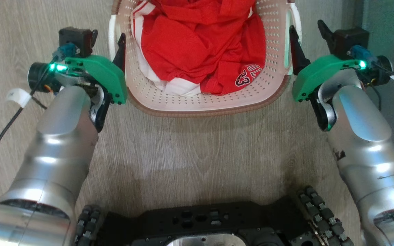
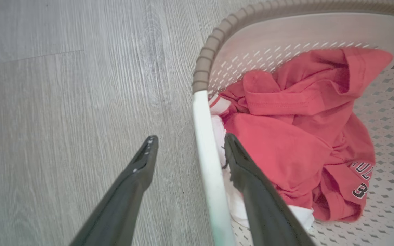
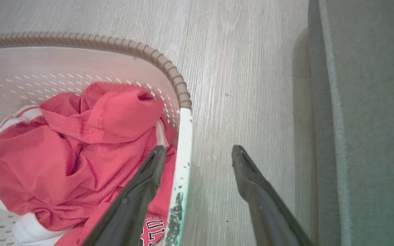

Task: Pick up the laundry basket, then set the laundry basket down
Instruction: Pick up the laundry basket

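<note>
The head view looks steeply down; both close wrist views share the laundry basket [image 1: 200,100].

The laundry basket [image 1: 183,99] is perforated cream, brown-rimmed; the garment [image 1: 197,44] red, white-trimmed, seemingly black-lettered.

The laundry basket [image 1: 275,51] is matt, perforated plastic; its rim [image 1: 210,111] looks woven. The red cloth [image 1: 197,44] is soft and creased. The floor [image 1: 197,147] shows matt wood grain.

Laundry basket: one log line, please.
left end effector open astride left handle; right end effector open astride right handle; laundry basket holds red jersey
</note>
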